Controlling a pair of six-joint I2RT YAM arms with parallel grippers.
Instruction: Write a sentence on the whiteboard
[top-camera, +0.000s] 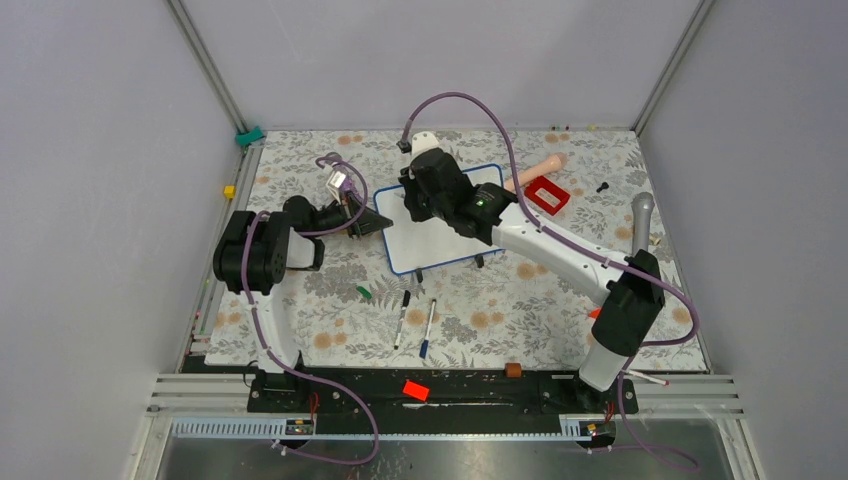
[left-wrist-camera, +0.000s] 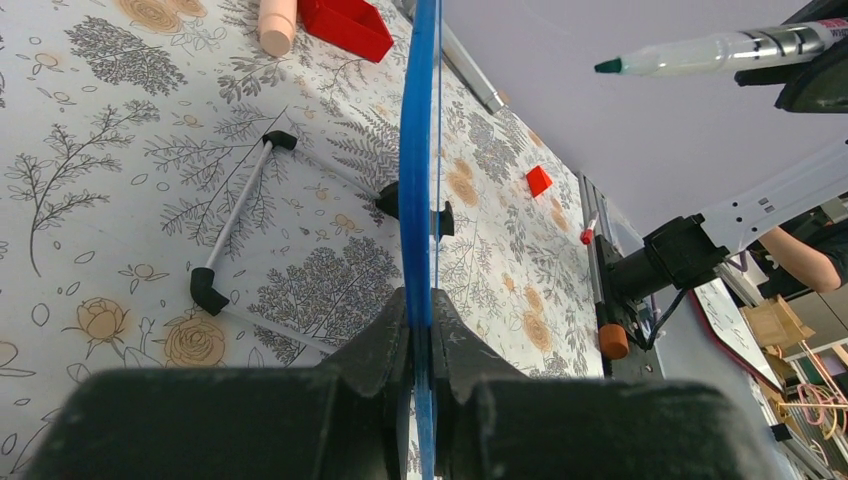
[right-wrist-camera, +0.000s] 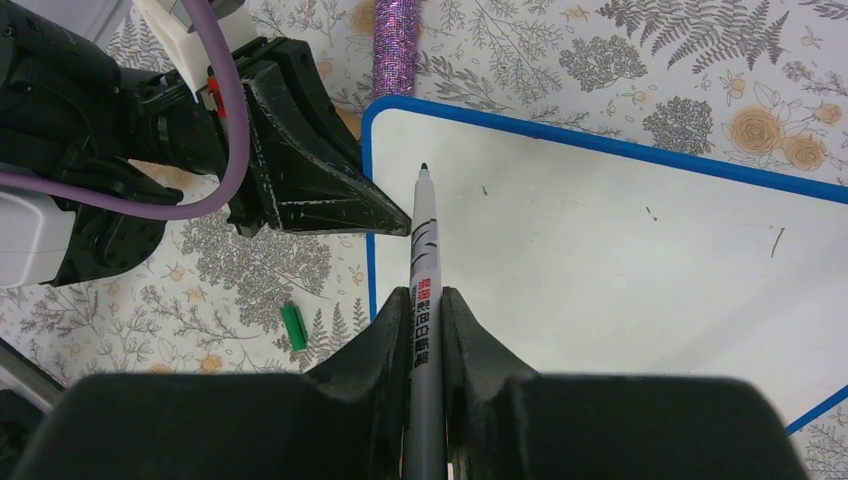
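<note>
Whiteboard (top-camera: 432, 248) is held face up at mid-table above the floral cloth (top-camera: 300, 330), its two black feet (top-camera: 419, 275) towards the near side. The left gripper (top-camera: 372, 222) is closed on the board's left rim, and the left wrist view shows both fingers pinching the blue edge (left-wrist-camera: 420, 150) flat between them. The right gripper (right-wrist-camera: 425, 300) is clamped on a marker (right-wrist-camera: 425, 240) with its green tip bared. The tip points over the board's far-left corner, just beside the left claw. The tip stands clear of the surface (the left wrist view shows the marker (left-wrist-camera: 720, 50) well off the board's plane). The board face (right-wrist-camera: 600, 260) reads plain white, with a few faint dark specks. Loose items on the cloth: a green cap (top-camera: 363, 292) near the board's near-left corner, two pens (top-camera: 402, 318) side by side nearer the arm bases, and a red tray (top-camera: 546, 195) touching a peach cylinder (top-camera: 535, 172) just right of the board.
</note>
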